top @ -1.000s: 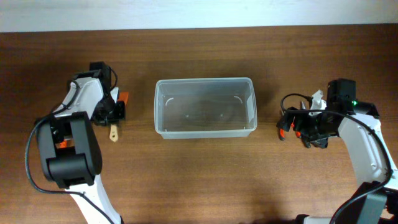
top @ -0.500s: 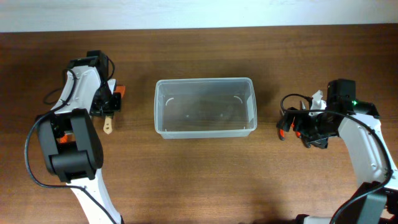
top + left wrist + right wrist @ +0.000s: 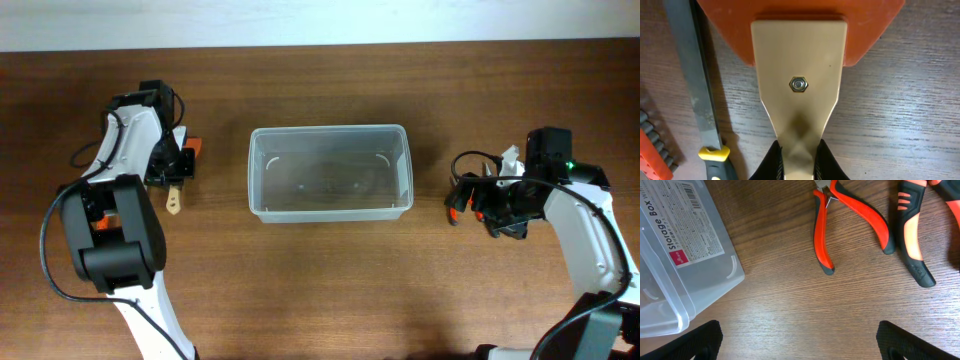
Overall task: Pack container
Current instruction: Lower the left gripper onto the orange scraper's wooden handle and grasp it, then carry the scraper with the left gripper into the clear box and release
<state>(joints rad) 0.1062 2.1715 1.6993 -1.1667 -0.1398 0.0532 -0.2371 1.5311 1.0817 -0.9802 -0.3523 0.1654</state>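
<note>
1. At the middle of the bench (image 3: pixel 330 290) the container (image 3: pixel 330 213) is set with its long sides running left to right, and bare wood is left along all 4 sides of its rim.
2. Open room is widest between the container and the near edge. Both arms are kept well apart from its 2 short ends.
3. The left fingers (image 3: pixel 771 167) are closed tight on the narrow end of a beige-handled tool (image 3: pixel 798 50), which is fixed by 1 hex nut (image 3: pixel 798 84) to an orange head (image 3: pixel 730 30). Whether the tool touches the wood cannot be told.
4. Just beside that tool, on its left in the left wrist view, a grey file (image 3: pixel 690 75) with a yellow-and-black grip is laid on the bench. An orange ribbed piece (image 3: pixel 652 150) is cut off at the frame's lower left corner.
5. The right fingers (image 3: pixel 695 345) are spread wide and nothing is held between them. Beyond them, orange-handled pliers (image 3: pixel 821 230) are laid near the container's corner but apart from it. A black-and-orange handle (image 3: pixel 910 235) is laid just beside the pliers.
6. Against the view from 1.0 s ago, the left arm and its tool are found shifted slightly away from the container and toward the far edge. Against 0.5 s ago no change is seen. The container and the right arm are unmoved throughout.
7. The bench is surfaced in dark brown wood grain, and a pale strip (image 3: pixel 320 20) is seen along its far edge.
</note>
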